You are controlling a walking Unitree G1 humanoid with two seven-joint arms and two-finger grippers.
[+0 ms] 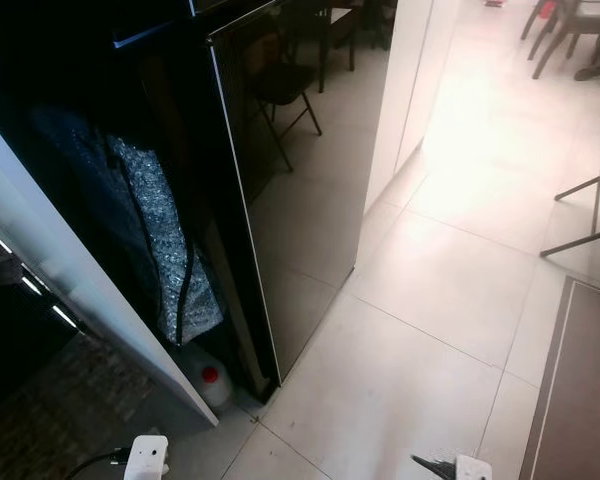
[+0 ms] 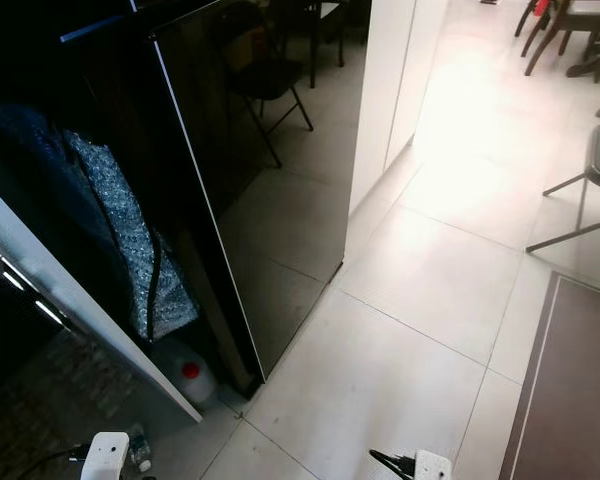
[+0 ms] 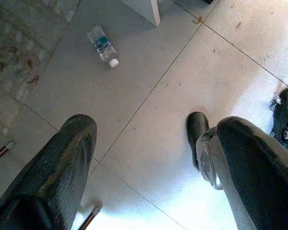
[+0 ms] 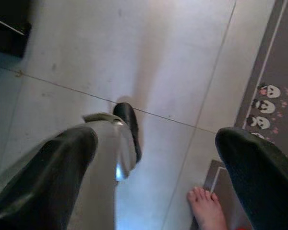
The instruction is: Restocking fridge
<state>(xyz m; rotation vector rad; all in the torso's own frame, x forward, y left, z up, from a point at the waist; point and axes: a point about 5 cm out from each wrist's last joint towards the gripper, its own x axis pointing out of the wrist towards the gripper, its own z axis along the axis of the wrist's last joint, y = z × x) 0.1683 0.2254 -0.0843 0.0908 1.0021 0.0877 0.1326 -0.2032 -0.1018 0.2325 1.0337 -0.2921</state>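
Left wrist view: the left gripper [image 3: 144, 158], wide open and empty, hangs over a light, slippery water bottle [image 3: 102, 45] at eleven o'clock; grasp mid-body.

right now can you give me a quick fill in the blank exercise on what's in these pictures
1. The jug beside the black fridge has a ____ cap.
2. The water bottle is lying on the ____.
3. The left gripper holds ____.
4. Near the patterned mat is a person's bare ____.

Missing words: red; floor; nothing; foot
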